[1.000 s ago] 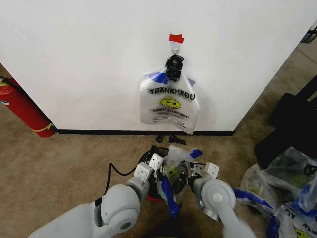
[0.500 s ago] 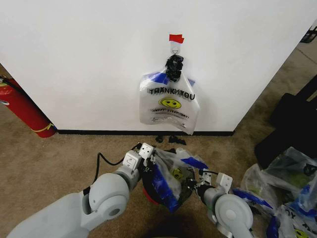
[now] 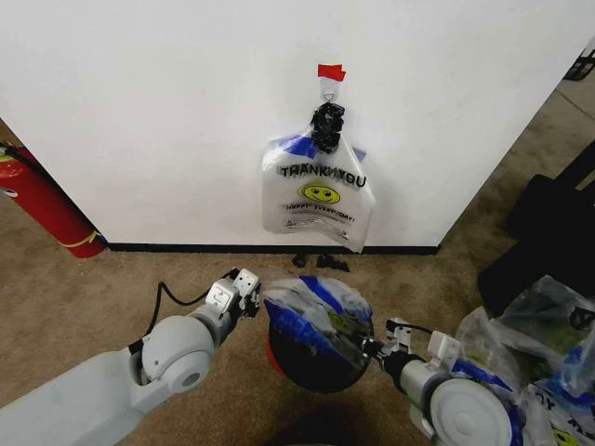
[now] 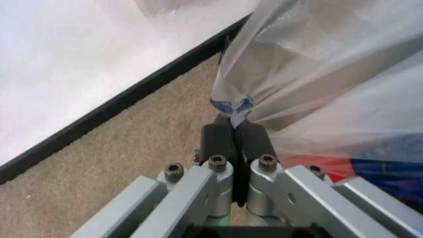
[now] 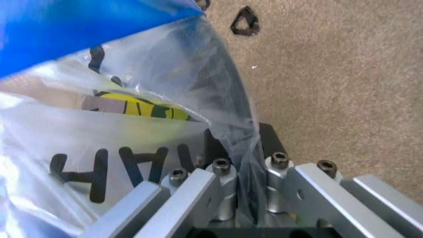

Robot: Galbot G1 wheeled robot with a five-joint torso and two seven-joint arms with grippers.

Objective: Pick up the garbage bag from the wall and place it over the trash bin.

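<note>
White wall (image 3: 139, 111), brown carpet floor. Left gripper (image 3: 244, 283) and right gripper (image 3: 381, 346) now moving wide apart, each set of fingers pinching edge of garbage bag (image 3: 316, 311). Bag stretching open between fingers, over trash bin (image 3: 311, 358); mouth pointing down, long way running side to side. Covering only back half of bin.

Garbage bag (image 3: 316, 311): clear film, blue panels, yellow smiley, black lettering.
Trash bin (image 3: 275, 358): dark interior, red lower body.
Left gripper (image 4: 235, 130): black fingers, silver metal frame.
Right gripper (image 5: 241, 144): black fingers, silver metal frame.
Hanging bag (image 3: 316, 195): clear, blue sides, black "THANK YOU", yellow smiley.
Wall (image 3: 167, 121): plain white, black baseboard.
Tape strip (image 3: 330, 72): red.
Carpet (image 3: 121, 297): tan-brown, speckled.
Fire extinguisher (image 3: 42, 209): red, yellow band.
</note>
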